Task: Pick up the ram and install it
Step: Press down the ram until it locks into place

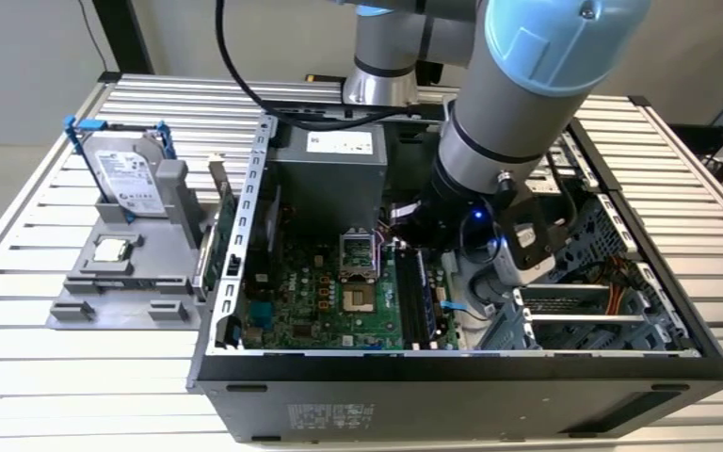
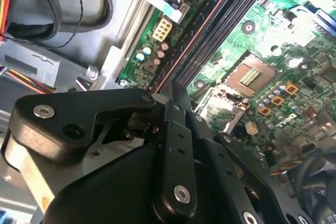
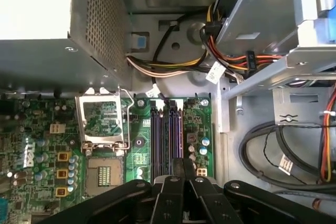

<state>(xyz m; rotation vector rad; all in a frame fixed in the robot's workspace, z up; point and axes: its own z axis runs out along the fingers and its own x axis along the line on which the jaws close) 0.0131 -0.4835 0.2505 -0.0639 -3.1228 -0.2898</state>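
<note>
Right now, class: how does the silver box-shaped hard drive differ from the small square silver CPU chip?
The silver box-shaped hard drive is far larger than the small square silver CPU chip. The hard drive stands upright in the grey stand; the CPU chip lies flat on it. Both are silver and sit outside the black computer case.

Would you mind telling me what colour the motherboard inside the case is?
Green; the motherboard shows best in the first wrist view.
</note>
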